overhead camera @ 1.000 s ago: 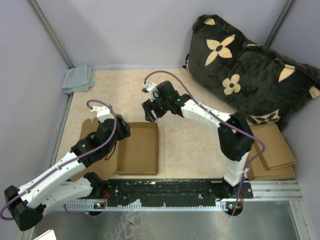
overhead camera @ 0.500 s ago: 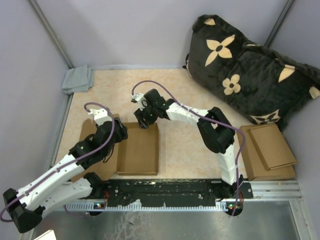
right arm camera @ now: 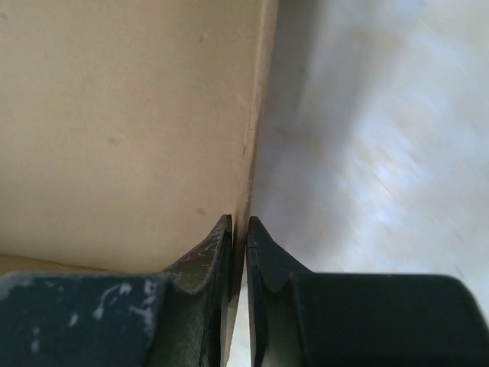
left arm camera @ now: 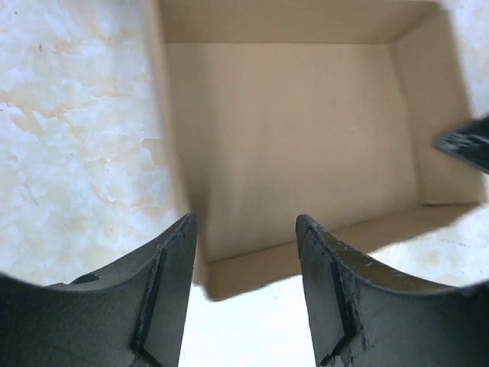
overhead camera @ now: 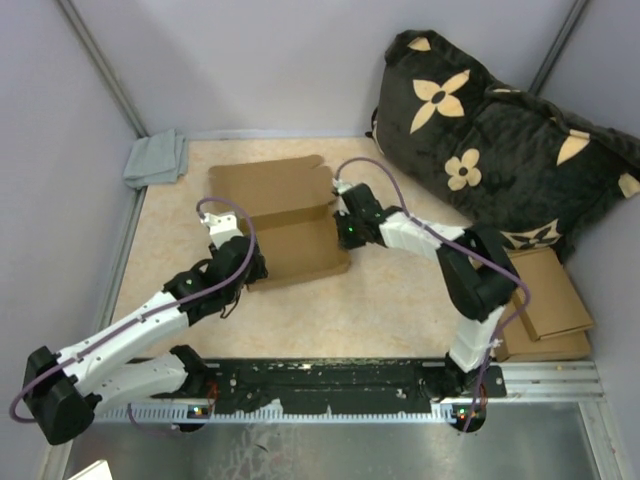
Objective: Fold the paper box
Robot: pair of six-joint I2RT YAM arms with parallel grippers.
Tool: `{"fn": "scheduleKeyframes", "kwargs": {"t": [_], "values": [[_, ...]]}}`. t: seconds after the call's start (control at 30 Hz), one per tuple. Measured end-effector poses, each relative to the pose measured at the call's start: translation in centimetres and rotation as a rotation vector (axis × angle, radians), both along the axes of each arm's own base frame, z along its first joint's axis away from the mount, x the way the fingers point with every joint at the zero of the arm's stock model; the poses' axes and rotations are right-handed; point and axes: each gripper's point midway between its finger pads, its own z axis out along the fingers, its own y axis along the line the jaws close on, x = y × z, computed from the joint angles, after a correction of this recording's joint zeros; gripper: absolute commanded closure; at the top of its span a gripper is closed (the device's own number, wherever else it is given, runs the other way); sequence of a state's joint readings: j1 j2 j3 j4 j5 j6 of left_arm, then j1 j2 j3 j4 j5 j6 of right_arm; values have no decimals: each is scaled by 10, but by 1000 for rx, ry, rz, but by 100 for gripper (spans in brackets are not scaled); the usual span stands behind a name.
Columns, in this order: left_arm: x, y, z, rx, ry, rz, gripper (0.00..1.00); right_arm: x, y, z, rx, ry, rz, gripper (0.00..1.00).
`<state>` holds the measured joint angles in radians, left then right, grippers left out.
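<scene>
The paper box (overhead camera: 292,250) is a shallow brown cardboard tray in the middle of the table, its open lid flap (overhead camera: 268,185) lying flat toward the back. My right gripper (overhead camera: 344,231) is at the tray's right wall. In the right wrist view the gripper (right arm camera: 238,226) is shut on the thin upright edge of that wall (right arm camera: 256,115). My left gripper (overhead camera: 252,270) is at the tray's near left corner. The left wrist view shows that gripper (left arm camera: 244,229) open, with the tray's near wall (left arm camera: 252,264) just beyond the fingertips and the tray floor (left arm camera: 290,138) empty.
A black cushion with beige flowers (overhead camera: 490,140) fills the back right. A grey cloth (overhead camera: 157,158) lies in the back left corner. Flat cardboard sheets (overhead camera: 545,300) are stacked at the right edge. Grey walls enclose the table on three sides.
The box has swung from the near left to the middle and turned, its lid now pointing back. The right gripper has closed on its right wall. The left arm moved down a little.
</scene>
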<state>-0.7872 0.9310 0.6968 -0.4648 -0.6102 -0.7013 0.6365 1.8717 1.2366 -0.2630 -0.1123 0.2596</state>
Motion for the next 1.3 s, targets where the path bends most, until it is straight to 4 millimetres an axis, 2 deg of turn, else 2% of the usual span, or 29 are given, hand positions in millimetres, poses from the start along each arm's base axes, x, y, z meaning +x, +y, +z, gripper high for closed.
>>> {"fn": "scheduleKeyframes", "kwargs": {"t": [0.07,0.13,0.17,0.2,0.3,0.33,0.43,0.53,0.67,0.77,0.83,0.87,0.9,1.0,1.03,1.17,1.3], "values": [[3,-1,-9,28,21,1,36,-8,-31,0,-32,-2,-79,89],[7,-2,-18,63,48,3,36,-24,-51,-2,-54,2,-123,88],[10,-1,-23,81,64,9,36,-32,-57,-1,-62,3,-135,83],[14,0,-28,98,83,19,36,-42,-63,-2,-68,8,-144,68],[30,11,-39,123,129,68,37,-77,-79,-9,-87,49,-167,49],[35,16,-42,122,142,84,37,-89,-84,-13,-95,69,-170,35],[43,26,-48,119,174,101,38,-110,-94,-13,-94,107,-193,17],[45,24,-47,104,187,83,39,-110,-93,1,-55,85,-218,7],[39,16,-37,64,190,32,41,-97,-88,20,-30,29,-229,6],[29,10,-21,11,171,-19,43,-81,-79,31,-28,0,-224,6],[23,6,-13,-28,155,-56,44,-69,-74,33,-34,-7,-222,11],[19,4,-11,-46,152,-74,44,-63,-70,32,-42,-7,-217,17],[14,2,-11,-58,156,-90,45,-58,-67,29,-50,-7,-213,28],[0,2,-24,-70,203,-120,45,-48,-64,15,-84,7,-205,72],[-4,2,-30,-69,224,-126,45,-47,-64,9,-99,17,-206,81],[-18,3,-46,-62,291,-142,46,-44,-66,-10,-140,58,-232,89],[-18,2,-51,-55,312,-147,46,-41,-71,-11,-139,60,-289,94]]}}
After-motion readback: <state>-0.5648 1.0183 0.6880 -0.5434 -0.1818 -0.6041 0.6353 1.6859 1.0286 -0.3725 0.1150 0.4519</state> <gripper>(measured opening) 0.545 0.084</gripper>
